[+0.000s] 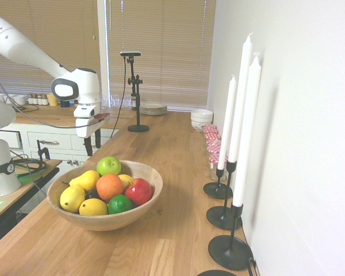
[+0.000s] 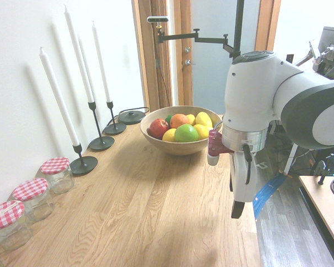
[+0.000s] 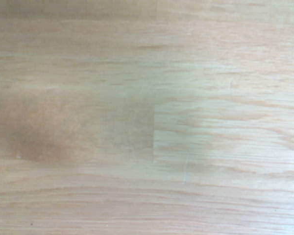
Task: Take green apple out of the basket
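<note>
The basket [image 1: 146, 195] is a wide wooden bowl on the wooden counter, filled with fruit. The green apple [image 1: 108, 165] lies on top at the bowl's far rim, beside an orange [image 1: 109, 187] and a yellow pear [image 1: 86, 180], with a darker lime [image 1: 120, 203] at the near rim. From the opposite side the green apple [image 2: 186, 133] sits at the near rim of the basket [image 2: 156, 139]. My gripper [image 1: 92, 144] hangs above the counter just beyond the basket, open, with nothing between its fingers. In the second exterior view the gripper [image 2: 239, 207] is over the counter's edge. Only bare wood shows in the wrist view.
Three tall white candles in black holders [image 1: 230, 250] line the wall to the right of the basket. Jars with red checked lids [image 2: 55, 172] stand along the same wall. Stacked plates [image 1: 153, 108] and white bowls [image 1: 202, 118] sit at the counter's far end.
</note>
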Available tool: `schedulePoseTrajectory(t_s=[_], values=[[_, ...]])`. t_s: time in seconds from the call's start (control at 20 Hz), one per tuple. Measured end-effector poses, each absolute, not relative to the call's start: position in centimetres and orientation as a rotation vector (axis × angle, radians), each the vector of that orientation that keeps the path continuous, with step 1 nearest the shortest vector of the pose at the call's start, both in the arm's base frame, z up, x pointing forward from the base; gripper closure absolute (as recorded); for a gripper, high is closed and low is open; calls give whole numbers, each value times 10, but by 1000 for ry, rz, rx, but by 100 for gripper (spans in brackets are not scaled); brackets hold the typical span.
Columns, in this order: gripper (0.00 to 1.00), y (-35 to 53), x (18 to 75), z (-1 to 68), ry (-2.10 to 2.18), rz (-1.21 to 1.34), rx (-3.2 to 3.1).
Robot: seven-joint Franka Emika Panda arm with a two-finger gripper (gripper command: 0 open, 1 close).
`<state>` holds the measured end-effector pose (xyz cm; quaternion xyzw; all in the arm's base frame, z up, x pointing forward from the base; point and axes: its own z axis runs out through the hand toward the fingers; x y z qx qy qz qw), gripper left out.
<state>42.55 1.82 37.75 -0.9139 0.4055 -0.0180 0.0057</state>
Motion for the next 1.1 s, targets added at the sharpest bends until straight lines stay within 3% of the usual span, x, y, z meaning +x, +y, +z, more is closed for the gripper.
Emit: schedulePoseTrajectory(t_s=[0.2,0.55,1.1], values=[[0,18,430,384,1268,-76,-2856],[0,5,462,452,1295,-201,-2817],[0,-129,493,515,1554,-295,-2684]])
